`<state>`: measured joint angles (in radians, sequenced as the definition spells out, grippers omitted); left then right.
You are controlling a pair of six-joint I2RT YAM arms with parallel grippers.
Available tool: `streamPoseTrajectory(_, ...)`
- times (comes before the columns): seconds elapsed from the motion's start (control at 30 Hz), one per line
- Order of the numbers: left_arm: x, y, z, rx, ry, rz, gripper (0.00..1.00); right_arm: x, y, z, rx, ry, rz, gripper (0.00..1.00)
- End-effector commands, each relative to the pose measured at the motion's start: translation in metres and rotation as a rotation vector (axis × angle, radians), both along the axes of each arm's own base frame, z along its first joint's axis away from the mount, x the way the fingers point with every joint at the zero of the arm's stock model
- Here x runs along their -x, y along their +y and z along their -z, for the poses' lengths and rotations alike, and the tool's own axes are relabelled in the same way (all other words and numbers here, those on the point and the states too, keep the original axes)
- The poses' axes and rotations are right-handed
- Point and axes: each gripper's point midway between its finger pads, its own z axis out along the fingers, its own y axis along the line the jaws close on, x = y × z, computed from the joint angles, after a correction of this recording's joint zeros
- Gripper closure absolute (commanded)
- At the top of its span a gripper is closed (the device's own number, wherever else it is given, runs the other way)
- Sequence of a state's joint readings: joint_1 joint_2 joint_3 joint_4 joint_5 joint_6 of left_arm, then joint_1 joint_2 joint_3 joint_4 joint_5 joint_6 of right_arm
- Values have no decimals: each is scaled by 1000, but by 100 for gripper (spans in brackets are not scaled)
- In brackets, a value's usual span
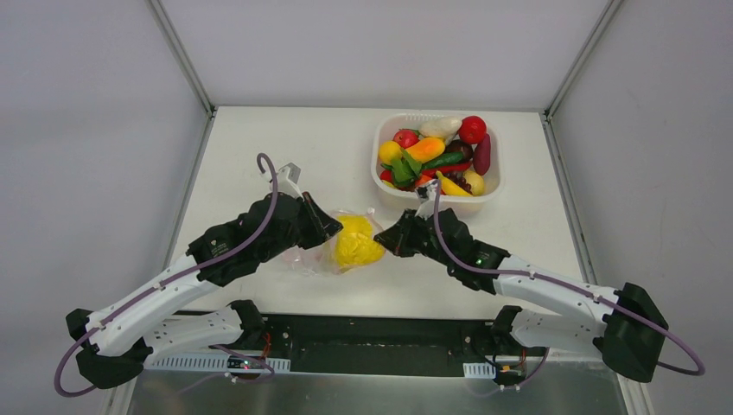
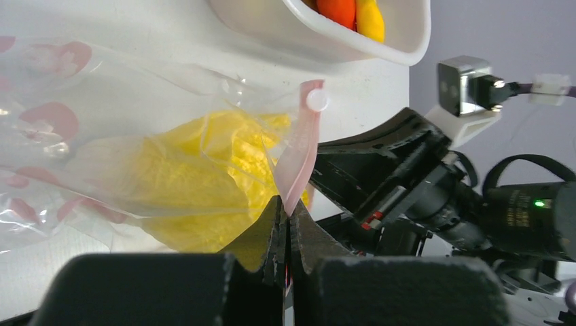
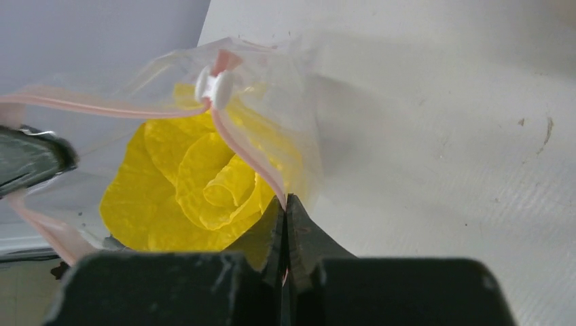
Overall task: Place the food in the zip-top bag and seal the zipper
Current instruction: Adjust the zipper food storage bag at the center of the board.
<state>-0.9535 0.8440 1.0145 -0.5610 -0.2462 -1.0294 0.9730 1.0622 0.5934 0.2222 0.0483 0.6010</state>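
The clear zip-top bag point(image 1: 313, 252) with pink spots lies on the table between my two grippers. A yellow leafy toy vegetable point(image 1: 358, 242) sits inside it, also seen in the left wrist view point(image 2: 204, 170) and the right wrist view point(image 3: 197, 183). My left gripper point(image 1: 328, 226) is shut on the pink zipper strip point(image 2: 299, 156) at the bag's mouth. My right gripper point(image 1: 386, 239) is shut on the same strip point(image 3: 248, 153) from the other side. A white slider tab point(image 3: 212, 87) sits on the strip. The mouth gapes open between the two grips.
A white basket point(image 1: 378, 154) at the back right holds several toy fruits and vegetables in red, yellow, orange, green and purple. Its rim shows at the top of the left wrist view point(image 2: 353, 47). Grey walls stand on both sides.
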Motion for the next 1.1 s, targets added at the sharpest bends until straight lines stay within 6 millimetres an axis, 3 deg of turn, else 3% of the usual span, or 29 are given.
streamPoseTrajectory(0.0,-6,24,-13,-62,-58,-58,100,-2,7,-82,-87,-182,-60,100)
streamPoseTrajectory(0.23,0,89,-40,-292,-143,-136,100,-2,23,-158,-61,-352,-187,100)
streamPoseTrajectory(0.33,0,118,-34,-405,-151,-208,100,-4,37,-183,-77,-395,-239,100)
streamPoseTrajectory(0.37,-2,121,-29,-427,-153,-221,100,-5,42,-199,-96,-416,-247,100)
streamPoseTrajectory(0.43,-3,115,-23,-432,-147,-199,100,-4,56,-209,-84,-458,-318,100)
streamPoseTrajectory(0.47,-4,110,-23,-424,-142,-184,100,-8,58,-206,-38,-433,-315,100)
streamPoseTrajectory(0.6,-6,103,-33,-389,-154,-174,100,-14,61,-227,-76,-472,-286,100)
streamPoseTrajectory(0.73,-6,105,-47,-338,-203,-187,100,-20,61,-208,3,-487,-300,100)
streamPoseTrajectory(0.8,-4,110,-55,-295,-234,-200,100,-11,61,-206,-23,-520,-346,100)
streamPoseTrajectory(0.93,0,120,-77,-160,-331,-243,100,-5,71,-223,-139,-621,-383,100)
streamPoseTrajectory(1.07,6,142,-91,-152,-370,-292,100,-21,86,-203,-65,-551,-389,100)
